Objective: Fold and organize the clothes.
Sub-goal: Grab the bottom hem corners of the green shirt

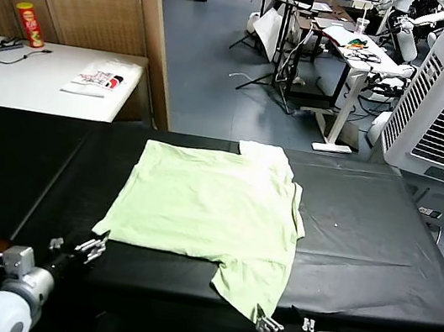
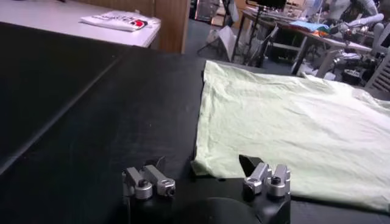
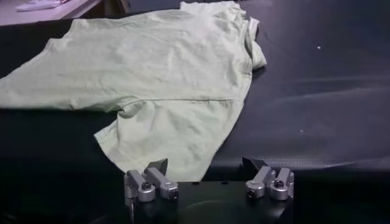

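Shirt lying flat on black table, one sleeve hanging toward near edge, ready for folding.

Left gripper waiting spread and empty; shirt's near hem corner sitting just beyond its fingertips, likely lining up corner pinch.

Right gripper also released, holding nothing; sleeve end lying just ahead of its fingertips, probably staging sleeve fold.

Neither touching fabric.

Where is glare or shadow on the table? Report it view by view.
Head view: soft sheen on the black table right of the shirt. Right wrist view: pale bands on it. Left wrist view: table dark, shirt evenly lit.
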{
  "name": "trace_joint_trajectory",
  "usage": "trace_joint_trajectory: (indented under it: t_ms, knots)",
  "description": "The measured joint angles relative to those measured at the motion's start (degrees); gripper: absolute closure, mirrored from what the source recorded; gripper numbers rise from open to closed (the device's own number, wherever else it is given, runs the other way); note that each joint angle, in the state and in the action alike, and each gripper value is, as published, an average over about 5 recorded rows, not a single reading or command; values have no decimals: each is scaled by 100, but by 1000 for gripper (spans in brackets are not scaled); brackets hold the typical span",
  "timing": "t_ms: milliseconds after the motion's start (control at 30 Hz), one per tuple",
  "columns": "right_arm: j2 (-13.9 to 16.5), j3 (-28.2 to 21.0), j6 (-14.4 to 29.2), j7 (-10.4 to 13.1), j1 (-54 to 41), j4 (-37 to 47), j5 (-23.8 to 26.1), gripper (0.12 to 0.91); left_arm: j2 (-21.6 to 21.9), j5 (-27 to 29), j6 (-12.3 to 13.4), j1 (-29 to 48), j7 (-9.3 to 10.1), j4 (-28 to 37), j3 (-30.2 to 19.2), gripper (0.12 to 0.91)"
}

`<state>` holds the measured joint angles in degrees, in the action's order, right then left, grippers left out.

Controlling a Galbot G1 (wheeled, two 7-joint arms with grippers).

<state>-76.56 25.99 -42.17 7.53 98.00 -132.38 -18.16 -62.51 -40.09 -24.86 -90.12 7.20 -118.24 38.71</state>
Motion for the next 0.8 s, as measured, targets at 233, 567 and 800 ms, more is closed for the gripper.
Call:
trace_joint_trajectory:
  t_ms: [233,567,800]
  knots:
    - [-71,-89,12,50,-10,82,80,392,0,103,25,62,-73,103,-60,232]
    - [-176,-201,16,90,61,117,149,874,4,133,63,155,-108,319,-122,605]
    - [-88,-12,-11,72,193,-46,100,903,-46,152,111,74,-87,259,-134,894]
